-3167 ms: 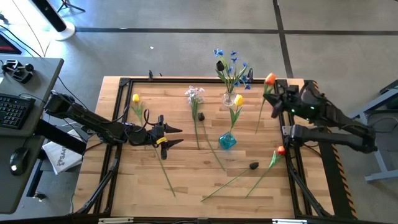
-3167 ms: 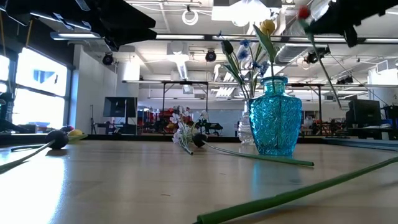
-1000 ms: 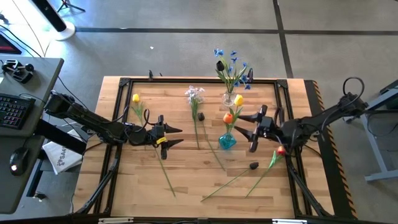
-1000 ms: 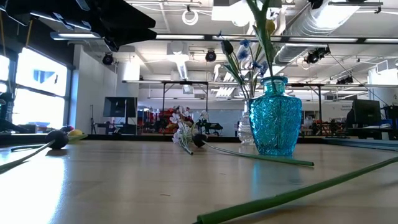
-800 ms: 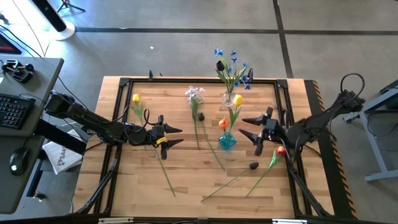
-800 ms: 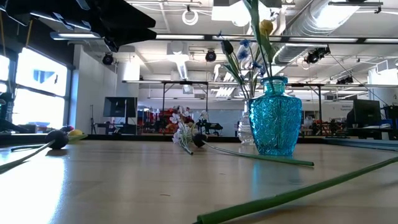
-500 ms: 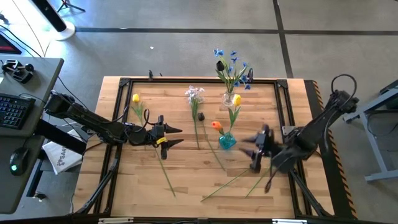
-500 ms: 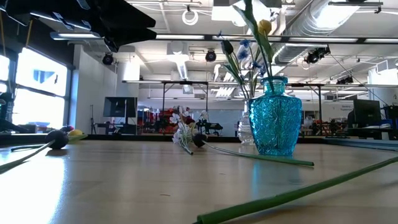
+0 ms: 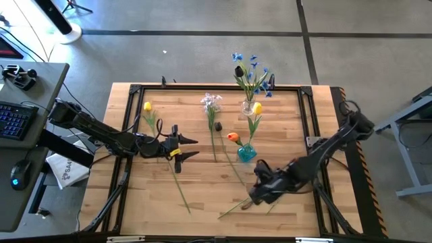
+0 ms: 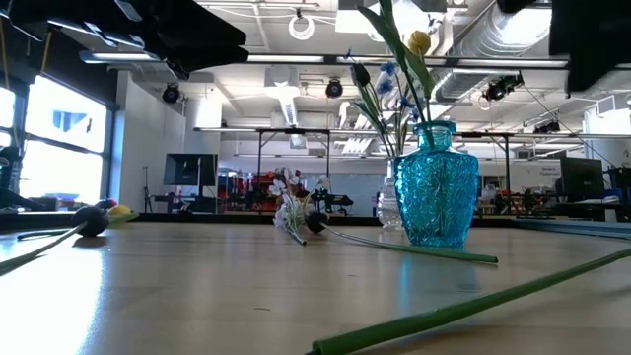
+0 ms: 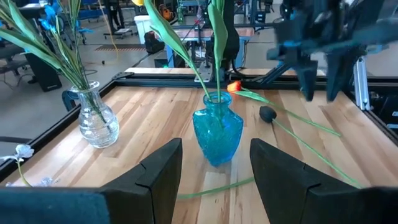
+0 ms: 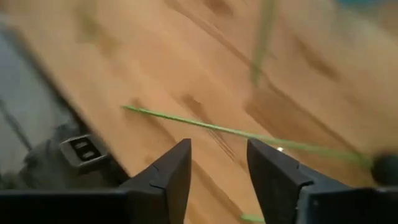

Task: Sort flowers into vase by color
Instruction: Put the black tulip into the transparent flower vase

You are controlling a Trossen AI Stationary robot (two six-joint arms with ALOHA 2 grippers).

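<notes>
The flowers are split between two vases and the table [image 9: 196, 175]. A blue glass vase [image 9: 246, 153] near the table's centre holds a yellow flower [image 9: 258, 108] and an orange-red flower [image 9: 233, 137], whose head leans out toward 10 o'clock. At 12 o'clock from it, near the far edge, a clear glass vase [image 9: 248, 106] holds blue flowers [image 9: 252, 62] and a near-black one [image 9: 238, 71]. Loose on the wood lie a pale lilac-white flower [image 9: 210, 102] and a dark-headed flower [image 9: 218, 126] at 10 o'clock of the blue vase, a yellow flower [image 9: 147, 106] near the left rail, and long green stems [image 9: 233, 209] at 6 o'clock. The right tool [image 9: 260, 191] hovers over those stems at 5 o'clock of the blue vase, its fingers [image 12: 168, 177] spread apart and empty, with a stem [image 12: 205, 126] on the wood beyond them. The left tool [image 9: 185, 148] sits at 9 o'clock of the blue vase, fingers [image 11: 158, 168] parted, gripping nothing, pointed at the vase.
</notes>
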